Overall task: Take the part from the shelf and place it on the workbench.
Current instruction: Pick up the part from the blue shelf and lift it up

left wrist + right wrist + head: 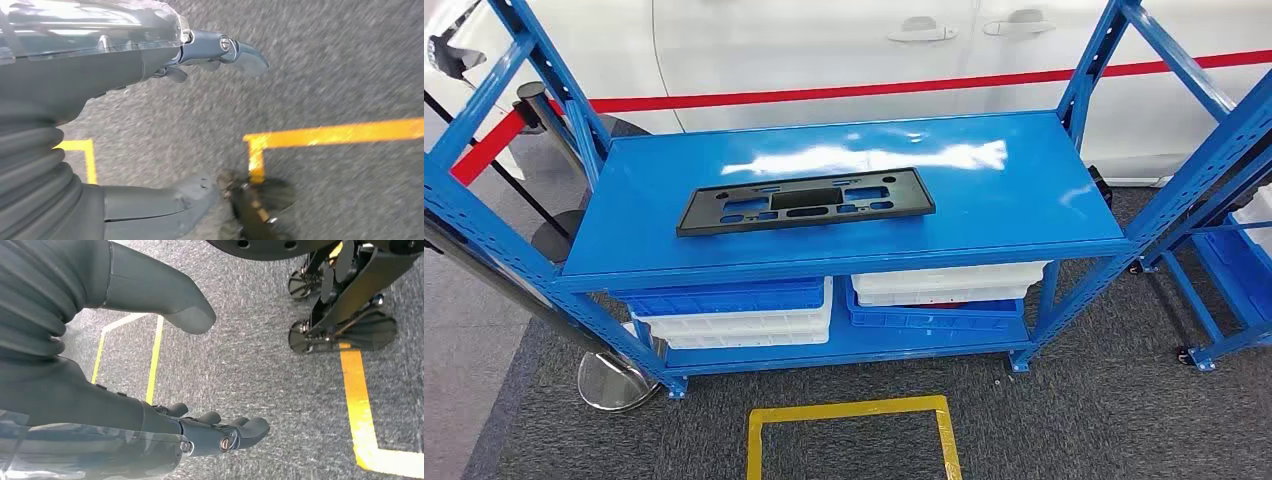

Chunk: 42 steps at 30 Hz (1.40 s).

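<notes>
So the left robot hand (150, 115) hangs over grey carpet with yellow floor tape (330, 134), fingers spread wide, holding nothing. The flat black plastic part with rectangular cutouts (805, 200) lies on the blue metal shelf (1024, 200), on its top level, toward the left edge and front. The right robot hand (165, 385) hangs the same way, fingers apart and empty.

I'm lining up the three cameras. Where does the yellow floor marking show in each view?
Head view: yellow floor marking at bottom centre, on the carpet in front of the blue shelf.
Left wrist view: a yellow corner beyond the left hand.
Right wrist view: yellow lines beyond the right hand.
Shared landmark: the grey carpet.
</notes>
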### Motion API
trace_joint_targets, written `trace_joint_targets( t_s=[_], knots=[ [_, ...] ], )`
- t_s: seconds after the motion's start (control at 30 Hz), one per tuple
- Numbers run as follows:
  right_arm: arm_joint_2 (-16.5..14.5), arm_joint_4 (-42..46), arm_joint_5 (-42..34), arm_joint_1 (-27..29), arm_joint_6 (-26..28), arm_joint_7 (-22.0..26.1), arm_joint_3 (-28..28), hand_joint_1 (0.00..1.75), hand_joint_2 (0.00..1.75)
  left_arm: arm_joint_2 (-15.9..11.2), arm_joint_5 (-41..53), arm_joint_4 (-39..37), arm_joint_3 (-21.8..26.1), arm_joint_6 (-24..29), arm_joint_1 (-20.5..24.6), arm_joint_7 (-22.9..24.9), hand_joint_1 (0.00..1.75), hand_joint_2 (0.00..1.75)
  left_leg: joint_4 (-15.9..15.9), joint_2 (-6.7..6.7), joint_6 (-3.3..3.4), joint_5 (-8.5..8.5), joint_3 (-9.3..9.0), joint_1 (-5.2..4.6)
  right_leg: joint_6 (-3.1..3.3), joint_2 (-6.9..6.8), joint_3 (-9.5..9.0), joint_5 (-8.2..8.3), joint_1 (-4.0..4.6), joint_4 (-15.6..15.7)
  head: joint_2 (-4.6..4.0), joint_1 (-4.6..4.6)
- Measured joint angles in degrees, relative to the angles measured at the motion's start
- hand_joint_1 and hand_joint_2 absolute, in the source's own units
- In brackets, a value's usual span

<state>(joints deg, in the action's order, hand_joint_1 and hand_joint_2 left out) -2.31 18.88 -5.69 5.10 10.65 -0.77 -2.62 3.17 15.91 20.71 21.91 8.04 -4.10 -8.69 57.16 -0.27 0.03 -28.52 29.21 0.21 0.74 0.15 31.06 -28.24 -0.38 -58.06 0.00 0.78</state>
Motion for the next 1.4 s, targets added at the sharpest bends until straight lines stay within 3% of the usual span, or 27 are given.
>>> trace_joint_targets(
  t_s=[0.03,0.07,0.13,0.37,0.57,1.07,1.4],
  knots=[
    [-0.1,-0.2,-0.2,-0.1,0.4,0.0,-0.1,0.0,0.58,0.1,0.5,-0.1,0.9,0.2,0.1,-0.4,0.0,0.0,0.0,0.0,0.0,0.0,0.0,0.0,0.0,0.0,0.0,0.0,0.0,0.0,0.0,0.0],
    [-0.2,-0.3,-0.4,-0.2,0.8,0.0,-0.1,0.0,0.87,0.2,0.9,-0.2,1.7,0.4,0.3,-0.8,0.0,0.0,0.0,0.0,0.0,0.0,0.0,0.0,0.0,0.0,0.0,0.0,0.0,0.0,0.0,-0.01],
    [-0.5,-0.9,-1.2,-0.5,2.2,0.3,-0.4,0.0,1.75,0.6,2.7,-0.5,4.8,1.3,0.8,-2.4,0.0,0.0,0.0,0.0,0.0,0.0,0.0,0.0,-0.01,0.0,0.0,0.0,0.0,0.0,0.0,-0.01],
    [-1.2,-1.3,-3.1,-1.1,6.3,7.0,-1.0,0.0,1.75,1.9,8.4,-1.5,13.8,3.7,2.0,-7.6,0.0,0.0,0.0,0.0,0.0,0.0,0.01,0.0,-0.01,-0.01,-0.02,0.0,0.0,0.0,0.0,-0.01],
    [-1.8,5.0,-0.7,-1.1,6.7,13.4,1.2,0.0,1.75,2.3,12.7,-2.2,18.1,4.6,2.9,-10.4,0.0,0.0,0.0,0.0,0.0,0.0,-0.03,0.0,-0.01,0.01,-0.05,0.0,0.0,0.0,0.0,-0.01],
    [-2.4,33.2,6.4,2.0,3.2,22.4,1.5,0.0,1.75,2.7,19.6,-3.3,24.1,4.6,3.8,-13.8,0.0,0.0,0.0,0.0,0.0,0.0,-0.05,-0.01,-0.02,0.02,-0.06,0.0,-0.01,0.0,0.0,-0.01],
    [-0.4,53.2,10.8,2.7,2.2,27.0,-3.9,0.0,1.75,2.8,24.0,-4.2,27.6,4.5,4.5,-14.5,0.0,0.0,0.0,0.0,0.0,0.0,-0.07,-0.01,-0.02,0.02,-0.06,0.01,-0.01,0.0,0.0,0.01]
  ],
)
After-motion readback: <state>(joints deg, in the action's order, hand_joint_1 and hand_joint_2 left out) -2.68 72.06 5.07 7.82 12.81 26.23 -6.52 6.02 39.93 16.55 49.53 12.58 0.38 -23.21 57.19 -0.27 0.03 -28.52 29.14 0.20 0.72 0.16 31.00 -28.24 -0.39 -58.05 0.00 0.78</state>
